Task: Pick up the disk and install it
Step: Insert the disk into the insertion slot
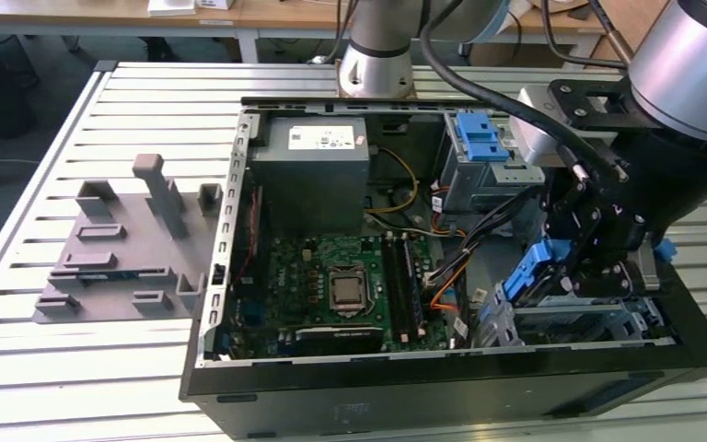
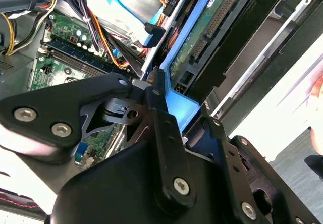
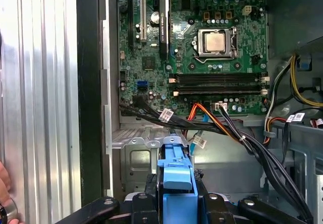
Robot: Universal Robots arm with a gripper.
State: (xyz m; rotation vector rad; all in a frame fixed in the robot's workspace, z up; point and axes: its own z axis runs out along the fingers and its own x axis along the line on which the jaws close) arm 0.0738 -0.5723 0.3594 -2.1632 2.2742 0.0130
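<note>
1. My jaws (image 1: 587,267) are clamped on the disk (image 1: 538,272), holding it on edge inside the open computer case (image 1: 452,368), just above the drive bay (image 1: 587,322) at the case's corner on the exterior view's right
2. I judge the disk stiff, fairly dense and shock-sensitive; the blue carrier rails (image 3: 176,176) look like the place to hold, not the bare circuit board (image 2: 212,19)
3. My own linkage hides the contact in both wrist views, and loose cables (image 3: 232,133) cross nearby
4. The bay's slot is hard to make out
</note>
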